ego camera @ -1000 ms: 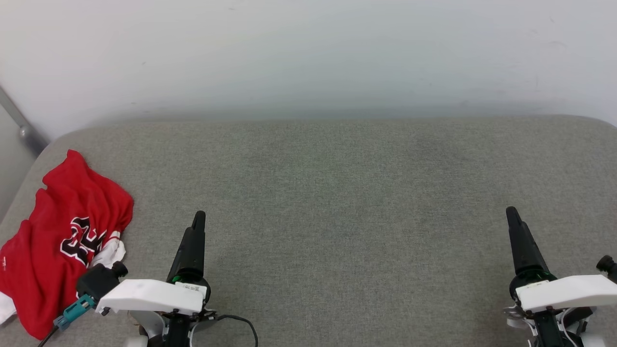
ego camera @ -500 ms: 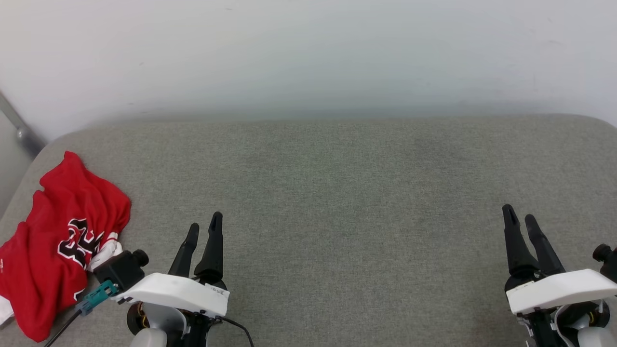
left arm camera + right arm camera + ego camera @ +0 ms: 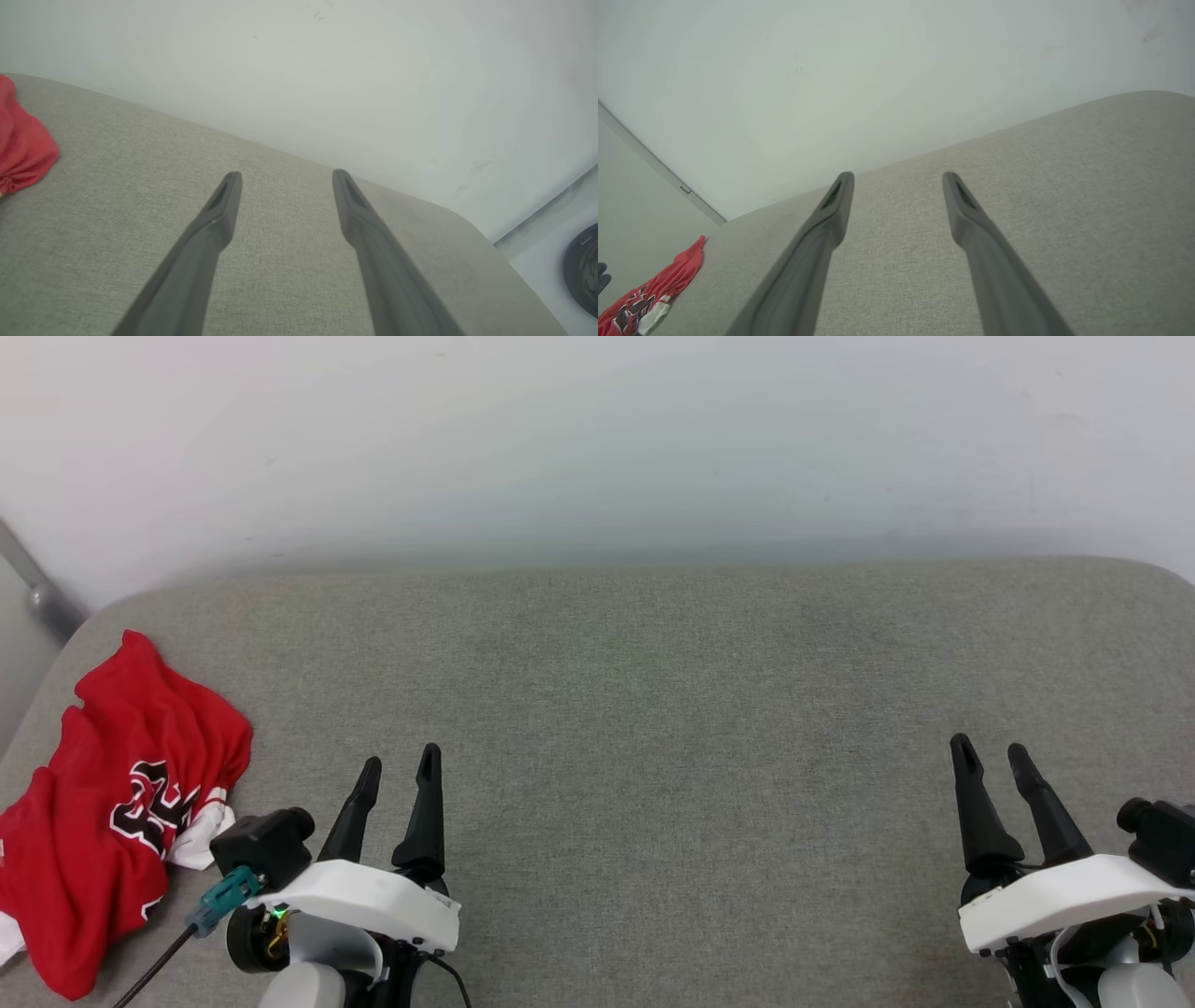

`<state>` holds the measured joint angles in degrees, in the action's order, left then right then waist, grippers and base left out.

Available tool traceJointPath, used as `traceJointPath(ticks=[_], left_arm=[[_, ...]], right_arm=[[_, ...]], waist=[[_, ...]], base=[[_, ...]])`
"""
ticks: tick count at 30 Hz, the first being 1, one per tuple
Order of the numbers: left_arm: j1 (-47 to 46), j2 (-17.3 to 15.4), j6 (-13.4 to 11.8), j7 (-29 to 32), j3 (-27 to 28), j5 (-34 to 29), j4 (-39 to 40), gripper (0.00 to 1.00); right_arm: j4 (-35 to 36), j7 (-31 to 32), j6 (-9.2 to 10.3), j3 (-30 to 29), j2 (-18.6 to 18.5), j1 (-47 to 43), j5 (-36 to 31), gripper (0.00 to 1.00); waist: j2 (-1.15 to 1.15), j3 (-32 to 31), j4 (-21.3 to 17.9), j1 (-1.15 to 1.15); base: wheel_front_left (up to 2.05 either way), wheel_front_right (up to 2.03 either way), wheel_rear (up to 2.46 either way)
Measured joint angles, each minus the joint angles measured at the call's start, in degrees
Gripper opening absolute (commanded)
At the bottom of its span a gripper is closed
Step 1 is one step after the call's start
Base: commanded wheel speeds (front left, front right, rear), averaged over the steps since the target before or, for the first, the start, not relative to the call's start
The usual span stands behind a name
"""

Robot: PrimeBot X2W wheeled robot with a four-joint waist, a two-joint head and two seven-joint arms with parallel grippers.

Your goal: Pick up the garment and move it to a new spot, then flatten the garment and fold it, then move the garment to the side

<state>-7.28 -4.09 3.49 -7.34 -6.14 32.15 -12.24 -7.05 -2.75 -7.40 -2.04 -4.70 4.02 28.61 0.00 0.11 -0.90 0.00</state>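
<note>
The garment (image 3: 121,793) is a red jersey shirt with black white-edged print and a bit of white sleeve, lying crumpled at the far left of the grey cushioned surface (image 3: 653,709). Its red edge shows at the left of the left wrist view (image 3: 23,144) and in the lower left corner of the right wrist view (image 3: 654,289). My left gripper (image 3: 400,763) stands open just right of the garment, apart from it, holding nothing. My right gripper (image 3: 988,750) is open at the lower right, far from the garment, with nothing between its fingers.
A white wall (image 3: 597,439) rises behind the cushion. A grey metal bar (image 3: 33,581) slants down at the far left. The cushion's rounded far right corner (image 3: 472,224) drops to a pale floor with a dark round object (image 3: 581,268).
Both grippers have turned about their wrists, so their two fingers now show side by side and spread. The left gripper has shifted a little to the right, the right a little to the left.
</note>
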Motion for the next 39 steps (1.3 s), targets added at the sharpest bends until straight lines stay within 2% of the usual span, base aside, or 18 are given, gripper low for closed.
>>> traceJointPath(ticks=[22,39], left_arm=[[-0.5,-1.4,-3.5,-3.2,-2.4,-12.9,-1.2,1.0],[-0.6,-2.3,-4.6,-5.3,-3.3,-20.0,-1.5,1.0]], right_arm=[[1.1,-0.8,-0.01,0.4,0.2,0.0,-13.1,1.0],[1.8,-1.5,-0.01,-0.3,1.2,-0.5,-20.3,1.0]], waist=[[0.0,0.0,0.1,0.0],[0.0,-0.1,0.3,0.0]], base=[[0.0,0.0,0.0],[0.0,0.0,0.0]])
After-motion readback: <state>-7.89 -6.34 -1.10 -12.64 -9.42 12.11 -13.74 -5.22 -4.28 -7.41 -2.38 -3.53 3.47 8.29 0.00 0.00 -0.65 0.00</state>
